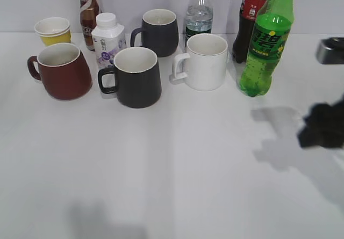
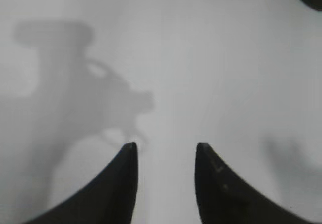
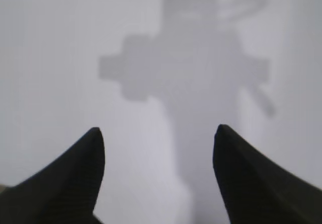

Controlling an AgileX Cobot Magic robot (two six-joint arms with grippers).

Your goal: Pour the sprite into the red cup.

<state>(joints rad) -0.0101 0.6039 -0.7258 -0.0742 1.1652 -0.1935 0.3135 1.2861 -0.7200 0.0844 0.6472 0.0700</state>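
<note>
The sprite (image 1: 267,45), a tall green bottle with a green-and-yellow label, stands upright at the back right of the white table. The red cup (image 1: 63,71), a dark red-brown mug with a white interior, stands at the far left with its handle to the left. My right gripper (image 1: 322,126) shows as a dark blur at the right edge, in front of and to the right of the sprite; in the right wrist view its jaws (image 3: 157,138) are open over bare table. My left gripper (image 2: 166,151) is open and empty over bare table; it does not show in the exterior view.
Between the red cup and the sprite stand a black mug (image 1: 135,78), a second black mug (image 1: 159,32), a white mug (image 1: 205,62) and a small white bottle (image 1: 107,43). Behind are a yellow paper cup (image 1: 53,30), a brown bottle (image 1: 87,11), a water bottle (image 1: 199,13) and a cola bottle (image 1: 249,19).
</note>
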